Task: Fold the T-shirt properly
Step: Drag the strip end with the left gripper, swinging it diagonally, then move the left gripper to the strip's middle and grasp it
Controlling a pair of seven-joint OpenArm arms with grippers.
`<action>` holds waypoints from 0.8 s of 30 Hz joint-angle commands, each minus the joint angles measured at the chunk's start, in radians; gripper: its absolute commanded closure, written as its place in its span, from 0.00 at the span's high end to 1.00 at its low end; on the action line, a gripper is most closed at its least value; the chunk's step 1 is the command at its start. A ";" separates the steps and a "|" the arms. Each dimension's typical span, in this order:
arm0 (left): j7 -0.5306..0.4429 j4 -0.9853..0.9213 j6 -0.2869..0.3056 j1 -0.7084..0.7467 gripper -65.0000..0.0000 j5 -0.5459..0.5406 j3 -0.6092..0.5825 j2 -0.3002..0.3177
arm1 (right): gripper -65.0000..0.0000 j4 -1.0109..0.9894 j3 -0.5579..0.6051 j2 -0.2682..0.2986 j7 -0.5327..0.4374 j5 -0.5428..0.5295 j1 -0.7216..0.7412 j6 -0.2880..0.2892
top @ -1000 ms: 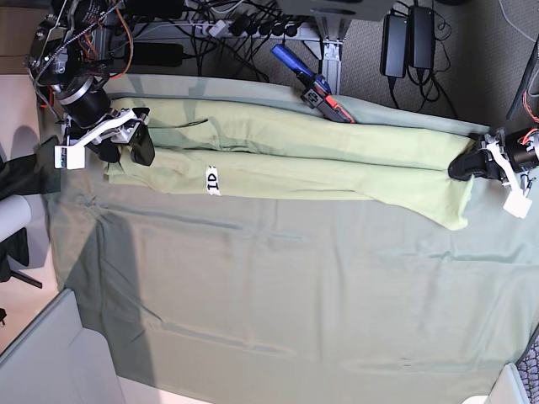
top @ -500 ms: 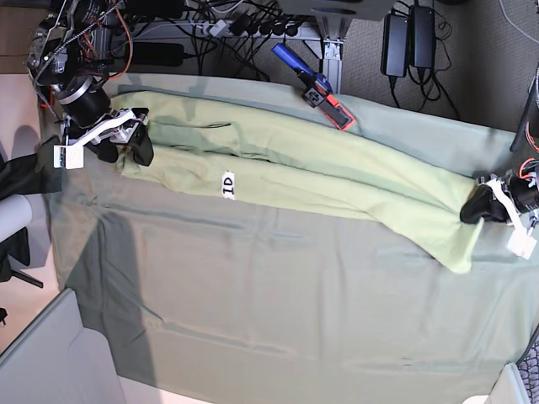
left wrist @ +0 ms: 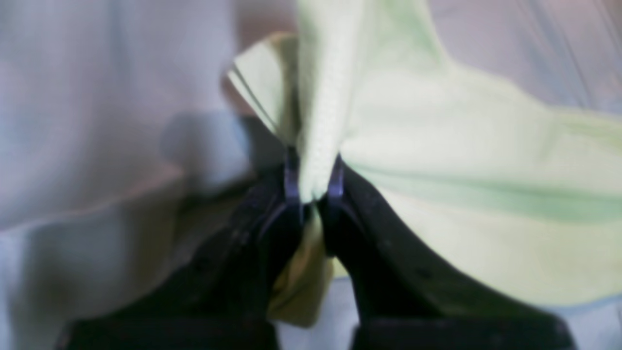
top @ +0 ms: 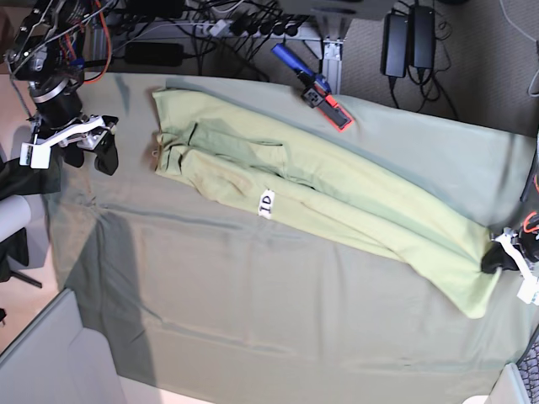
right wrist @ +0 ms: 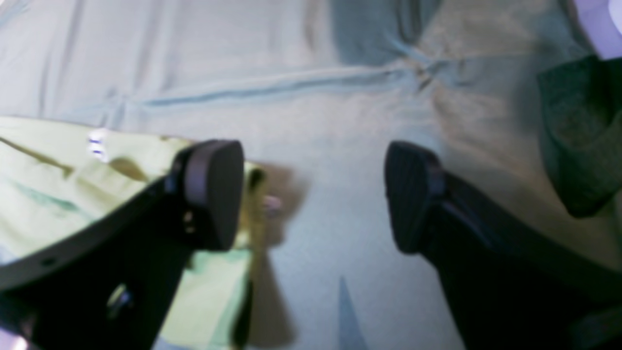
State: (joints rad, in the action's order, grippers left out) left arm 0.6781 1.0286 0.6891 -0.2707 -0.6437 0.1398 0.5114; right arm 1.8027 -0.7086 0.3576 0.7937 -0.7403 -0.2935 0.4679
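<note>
Near half of the table: bare cloth, open passage. T-shirt lies as a long diagonal band across the far half, from far-left corner toward the right edge. Red-and-blue tool sits at the far edge, just beyond the shirt. Cables and power bricks crowd the floor behind.

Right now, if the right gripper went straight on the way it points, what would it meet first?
Probably the bare table cloth: the right gripper is open and the gap between its fingers frames only cloth. The T-shirt edge lies beside one finger, not ahead; depth is unclear.
</note>
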 commanded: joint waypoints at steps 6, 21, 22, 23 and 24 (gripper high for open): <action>0.062 0.128 0.009 -0.011 0.00 -0.046 0.008 0.021 | 0.68 0.016 -0.010 0.018 -0.022 -0.045 0.002 0.027; 0.187 0.614 0.009 0.223 0.00 -0.151 -0.201 -0.043 | 0.68 0.016 -0.010 0.018 -0.015 -0.045 0.002 0.027; 0.187 0.614 0.009 0.220 0.00 -0.148 -0.222 -0.054 | 0.68 0.016 -0.010 0.018 -0.015 -0.045 0.002 0.027; 0.187 0.614 0.009 0.220 0.00 -0.144 -0.240 -0.065 | 0.68 0.016 -0.010 0.018 -0.015 -0.046 0.002 0.027; 0.188 0.614 0.009 0.221 0.00 -0.142 -0.253 -0.077 | 0.68 0.016 -0.010 0.018 -0.015 -0.045 0.002 0.027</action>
State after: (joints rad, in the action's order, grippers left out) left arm 0.8852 1.6268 0.6922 -0.0288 -0.7692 -0.1204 0.4229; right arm 1.8027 -0.7094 0.3573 0.7982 -0.7700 -0.2939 0.4679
